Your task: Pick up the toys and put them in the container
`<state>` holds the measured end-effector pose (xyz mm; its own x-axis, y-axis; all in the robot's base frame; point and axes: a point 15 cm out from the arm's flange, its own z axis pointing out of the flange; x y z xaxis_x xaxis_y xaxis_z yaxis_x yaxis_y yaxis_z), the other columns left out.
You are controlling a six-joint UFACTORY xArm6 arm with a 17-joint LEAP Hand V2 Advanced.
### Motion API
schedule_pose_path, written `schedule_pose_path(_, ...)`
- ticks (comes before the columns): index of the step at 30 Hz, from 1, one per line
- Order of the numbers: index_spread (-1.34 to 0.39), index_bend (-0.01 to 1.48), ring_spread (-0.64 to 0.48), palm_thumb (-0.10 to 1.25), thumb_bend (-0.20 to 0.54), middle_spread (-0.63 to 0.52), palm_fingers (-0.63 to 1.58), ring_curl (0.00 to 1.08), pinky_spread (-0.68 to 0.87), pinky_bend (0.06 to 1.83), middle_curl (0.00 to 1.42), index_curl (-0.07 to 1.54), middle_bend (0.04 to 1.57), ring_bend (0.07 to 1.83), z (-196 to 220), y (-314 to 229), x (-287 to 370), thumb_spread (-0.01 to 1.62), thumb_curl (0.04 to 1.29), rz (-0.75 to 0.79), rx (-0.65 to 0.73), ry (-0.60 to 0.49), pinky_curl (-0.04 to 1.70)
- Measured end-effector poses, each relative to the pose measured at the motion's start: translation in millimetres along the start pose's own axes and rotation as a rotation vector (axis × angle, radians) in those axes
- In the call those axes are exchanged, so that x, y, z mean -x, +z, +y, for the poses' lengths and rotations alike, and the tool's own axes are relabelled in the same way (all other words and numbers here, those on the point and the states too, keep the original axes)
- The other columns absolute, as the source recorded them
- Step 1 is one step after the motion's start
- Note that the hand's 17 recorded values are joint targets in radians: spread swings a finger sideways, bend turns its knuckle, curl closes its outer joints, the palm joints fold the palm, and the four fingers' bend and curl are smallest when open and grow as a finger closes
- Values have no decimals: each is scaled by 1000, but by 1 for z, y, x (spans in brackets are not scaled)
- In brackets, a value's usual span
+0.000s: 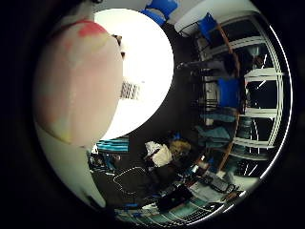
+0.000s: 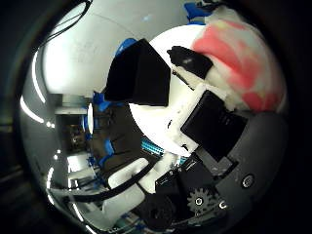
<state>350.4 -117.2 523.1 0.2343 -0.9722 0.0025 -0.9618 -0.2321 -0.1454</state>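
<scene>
— One toy point(image 1: 78, 81), pink and cream, sitting right against the palm, above the white table point(image 1: 147, 62).
— Hand point(image 2: 204, 122) curling round it, fingers point(image 2: 190, 59) apparently pressing its side.

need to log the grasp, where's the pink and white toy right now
The pink and white toy sits right against the palm, filling much of the little finger side view, above the round white table. In the thumb side view the hand has its fingers curled against it.
</scene>
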Motion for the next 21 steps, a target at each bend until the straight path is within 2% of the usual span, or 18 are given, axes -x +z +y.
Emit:
schedule_pose_path(8, -204, 1134, -229, 1035, -10, -132, 1114, 787, -216, 1182, 729, 773, 1346, 1326, -53, -8, 99, 1176, 587, -29, -56, -117, 1069)
schedule_pose_path(21, -205, 1127, -231, 1037, -13, -130, 1119, 793, -224, 1163, 720, 777, 1351, 1322, -114, 0, 233, 1156, 598, -91, -152, -220, 1095)
